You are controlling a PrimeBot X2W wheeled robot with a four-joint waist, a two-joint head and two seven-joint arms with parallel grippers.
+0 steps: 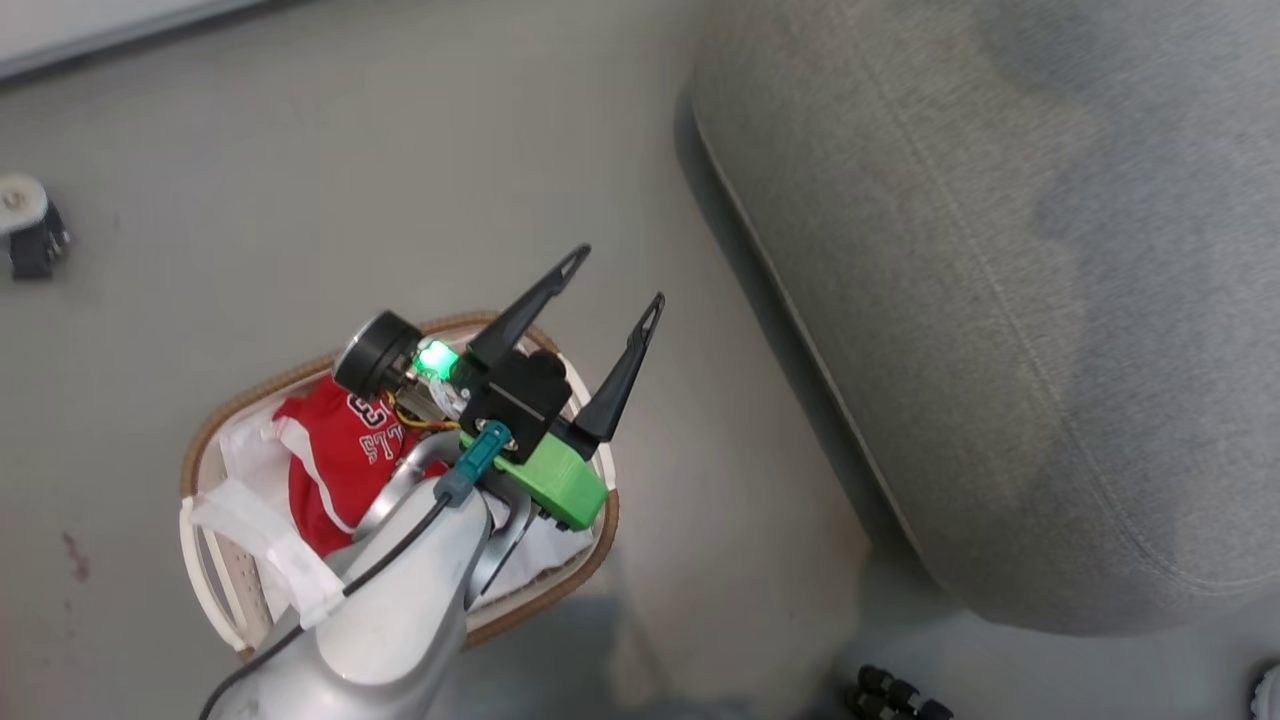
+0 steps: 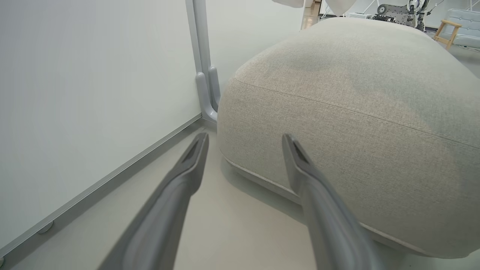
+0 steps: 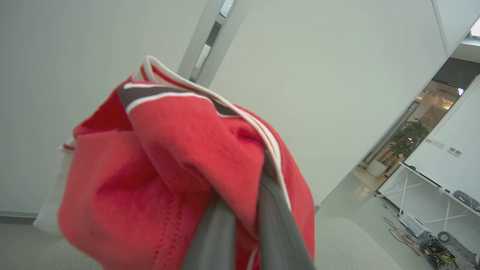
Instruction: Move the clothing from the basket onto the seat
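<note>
Head view, looking down on a pale floor (image 1: pixel 400 150). The left pincer (image 1: pixel 619 275) hangs with its two long dark fingers spread wide and nothing between them. Directly beneath its wrist sits the basket (image 1: pixel 232 415), oval and white with a brown woven rim. Inside the basket, behind the fingers and to their left, a crumpled red jersey (image 1: pixel 335 455) with white lettering lies on a white liner (image 1: pixel 245 515). Ahead of the fingertips and off to their right, well apart from the basket, is the seat (image 1: pixel 1000 300), a large grey cushion with a stitched seam.

Left wrist view, looking along the same left pincer (image 2: pixel 245 138). Its fingers stand wide apart. The rounded corner of the seat (image 2: pixel 356 112) rises just beyond the right fingertip. A white wall panel (image 2: pixel 93 93) runs along to the left of the left finger. A grey upright post (image 2: pixel 204 56) stands farther ahead, between the wall and the seat.

Right wrist view. The right pincer (image 3: pixel 243 187) has its fingers drawn close together, clamped on a second red garment (image 3: pixel 168 168). This garment has white and black trim and is bunched over the fingertips, hiding them. It is held up in front of a white wall (image 3: pixel 318 75). Below the pincer and to its right lies a pale grey surface (image 3: pixel 348 243). Whether that is the seat cannot be told.
</note>
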